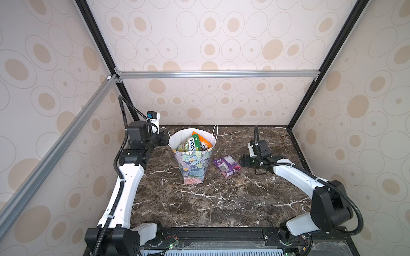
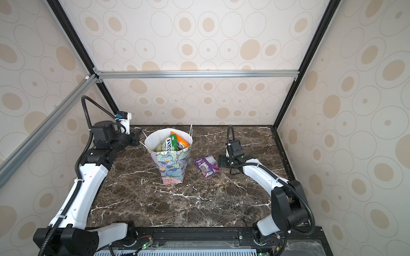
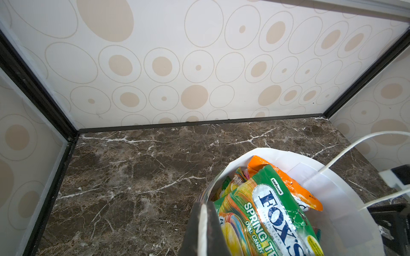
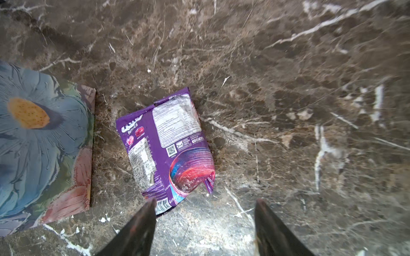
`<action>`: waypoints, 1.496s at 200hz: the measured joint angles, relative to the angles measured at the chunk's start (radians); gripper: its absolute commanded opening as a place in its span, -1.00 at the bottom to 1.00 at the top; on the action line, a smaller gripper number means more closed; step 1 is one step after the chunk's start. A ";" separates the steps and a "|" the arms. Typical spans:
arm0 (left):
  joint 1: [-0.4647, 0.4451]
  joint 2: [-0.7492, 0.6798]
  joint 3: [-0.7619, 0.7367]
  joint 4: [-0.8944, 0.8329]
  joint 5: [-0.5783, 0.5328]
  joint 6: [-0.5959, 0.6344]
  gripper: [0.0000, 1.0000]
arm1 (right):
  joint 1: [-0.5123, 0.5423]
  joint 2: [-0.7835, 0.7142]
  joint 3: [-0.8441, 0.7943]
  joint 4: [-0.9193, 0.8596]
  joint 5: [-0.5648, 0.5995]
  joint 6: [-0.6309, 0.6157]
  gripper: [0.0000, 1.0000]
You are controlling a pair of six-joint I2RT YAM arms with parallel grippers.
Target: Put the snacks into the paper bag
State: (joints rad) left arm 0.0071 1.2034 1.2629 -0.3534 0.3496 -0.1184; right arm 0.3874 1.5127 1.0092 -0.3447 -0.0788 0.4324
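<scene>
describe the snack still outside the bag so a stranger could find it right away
Start at the floral paper bag standing on the dark marble table. Just beside its base, toward the right gripper, lies a purple packet. It is the only snack flat on the table; the others are inside the bag.

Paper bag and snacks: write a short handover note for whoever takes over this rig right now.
Grippers: the left gripper has its jaws shut on the white handle of the paper bag, which stands upright and open. The right gripper has open jaws, empty, poised by the purple packet.
Things: the purple packet lies flat on the table, right of the bag and apart from it.
Done: the green FOX'S packet, the orange packet and others are in the bag.
Left: grasp the purple packet and drop it in.
</scene>
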 measured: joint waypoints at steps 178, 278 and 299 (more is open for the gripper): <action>0.000 0.000 0.000 0.000 0.008 0.000 -0.95 | -0.053 0.224 -0.045 0.181 -0.217 0.021 0.25; 0.000 0.000 0.000 0.000 0.008 0.000 -0.96 | -0.064 0.243 -0.083 0.306 -0.300 0.091 -0.48; 0.000 0.000 0.000 0.000 0.008 0.000 -0.96 | -0.064 0.245 -0.083 0.317 -0.307 0.098 -0.67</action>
State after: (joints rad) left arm 0.0071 1.2034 1.2629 -0.3534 0.3580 -0.1181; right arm 0.3229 1.7580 0.9260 -0.0280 -0.3859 0.5308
